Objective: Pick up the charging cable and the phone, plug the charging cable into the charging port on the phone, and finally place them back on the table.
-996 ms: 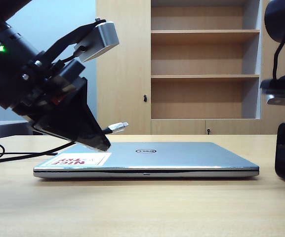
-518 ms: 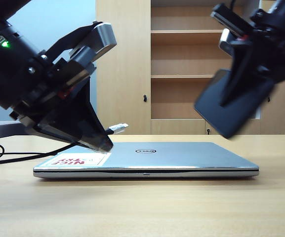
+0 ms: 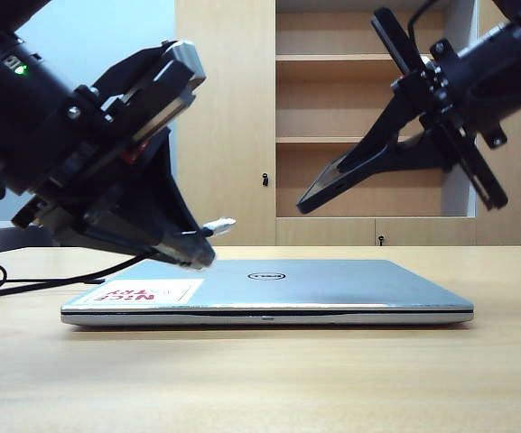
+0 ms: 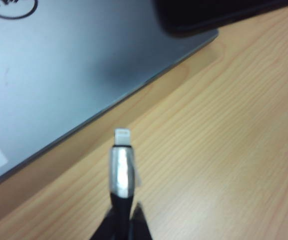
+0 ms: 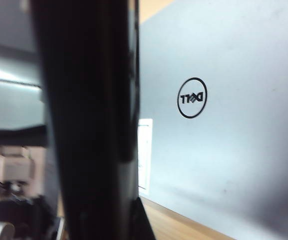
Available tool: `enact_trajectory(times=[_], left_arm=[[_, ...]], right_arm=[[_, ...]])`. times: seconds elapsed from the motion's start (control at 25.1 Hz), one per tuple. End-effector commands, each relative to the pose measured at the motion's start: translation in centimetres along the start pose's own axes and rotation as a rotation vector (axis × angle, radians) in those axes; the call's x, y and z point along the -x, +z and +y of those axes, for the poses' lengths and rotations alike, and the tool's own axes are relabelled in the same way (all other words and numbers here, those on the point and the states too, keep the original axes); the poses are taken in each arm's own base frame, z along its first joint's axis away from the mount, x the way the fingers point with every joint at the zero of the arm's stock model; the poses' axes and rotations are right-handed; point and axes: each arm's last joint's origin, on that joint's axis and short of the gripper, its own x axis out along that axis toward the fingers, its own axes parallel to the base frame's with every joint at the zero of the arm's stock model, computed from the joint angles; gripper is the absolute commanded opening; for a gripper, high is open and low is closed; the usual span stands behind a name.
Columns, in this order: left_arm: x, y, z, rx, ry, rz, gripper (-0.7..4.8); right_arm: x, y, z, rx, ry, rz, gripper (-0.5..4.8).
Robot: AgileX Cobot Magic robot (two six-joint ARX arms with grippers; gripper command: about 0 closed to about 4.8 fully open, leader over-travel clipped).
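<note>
My left gripper [image 3: 199, 251] hangs over the laptop's left end, shut on the charging cable [image 3: 216, 227]. The cable's silvery connector [image 4: 122, 165] sticks out past the left gripper [image 4: 124, 224] and points toward the right arm. High on the right, my right gripper [image 3: 420, 152] is shut on the phone [image 3: 341, 176]. The phone shows edge-on, tilted, its lower end aimed down at the connector with a wide gap between them. In the right wrist view the phone [image 5: 89, 125] is a dark upright band clamped in the right gripper [image 5: 101, 217]. I cannot make out the charging port.
A closed silver laptop [image 3: 332, 289] with a red-and-white sticker [image 3: 143, 292] lies on the table [image 3: 260, 379] under both grippers. Black cable [image 3: 25, 285] trails off to the left across the wood. A shelf cabinet [image 3: 373, 135] stands behind.
The right arm swung in from the right edge and lifted the phone, turning it from face-on to edge-on. The left gripper rolled a little; the connector tip stayed about where it was.
</note>
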Motion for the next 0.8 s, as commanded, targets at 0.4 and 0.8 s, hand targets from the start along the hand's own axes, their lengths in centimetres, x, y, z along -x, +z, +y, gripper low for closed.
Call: enact_trajectory(times=[0.4,0.8], left_arm=[[-0.1,0.8,-1.7,0.042,-0.09,-0.102,-0.06],[-0.1,0.9,-1.8,0.13,-0.102,-0.107,-0.06]], right_arm=[[-1.4,-1.4,-0.6,-0.131,0.211,-0.114,-0.05],[-3.1,-2.4,-0.4,-0.176,0.267,-0.066,-0.05]])
